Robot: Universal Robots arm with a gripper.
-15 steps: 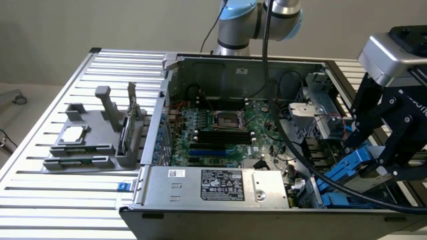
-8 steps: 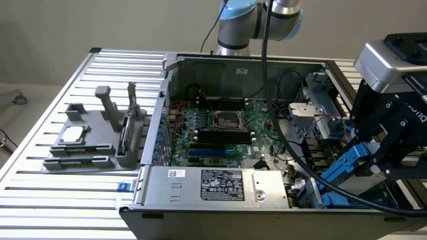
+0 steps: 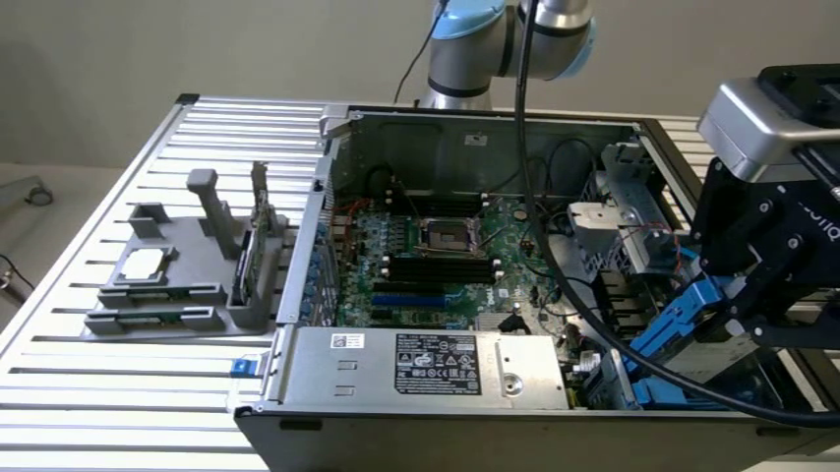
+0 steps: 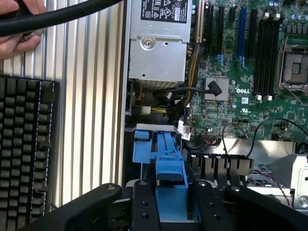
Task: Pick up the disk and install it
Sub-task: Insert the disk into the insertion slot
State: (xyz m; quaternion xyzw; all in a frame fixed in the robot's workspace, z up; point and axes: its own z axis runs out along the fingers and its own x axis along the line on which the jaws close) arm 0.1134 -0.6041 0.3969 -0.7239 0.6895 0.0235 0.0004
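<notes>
The disk [image 3: 715, 352] is a grey metal drive with bright blue rails. It stands tilted at the right side of the open computer case [image 3: 393, 413], in the exterior view's right. My gripper [image 3: 735, 313] reaches down over its upper end. In the wrist view the blue rail of the disk [image 4: 171, 166] runs between my two black fingers [image 4: 144, 207], which lie close against it on both sides. The gripper [image 4: 172, 204] looks shut on the disk. The drive's lower part is hidden behind the case wall and cables.
The green motherboard [image 3: 434, 256] fills the case floor, with a grey labelled power-supply box [image 3: 420, 364] at the front. A grey fixture [image 3: 171, 285] sits on the slatted table at the exterior view's left. A keyboard [image 4: 24, 144], a hand [image 4: 17, 33] and a thick black cable [image 4: 62, 14] lie beside the case.
</notes>
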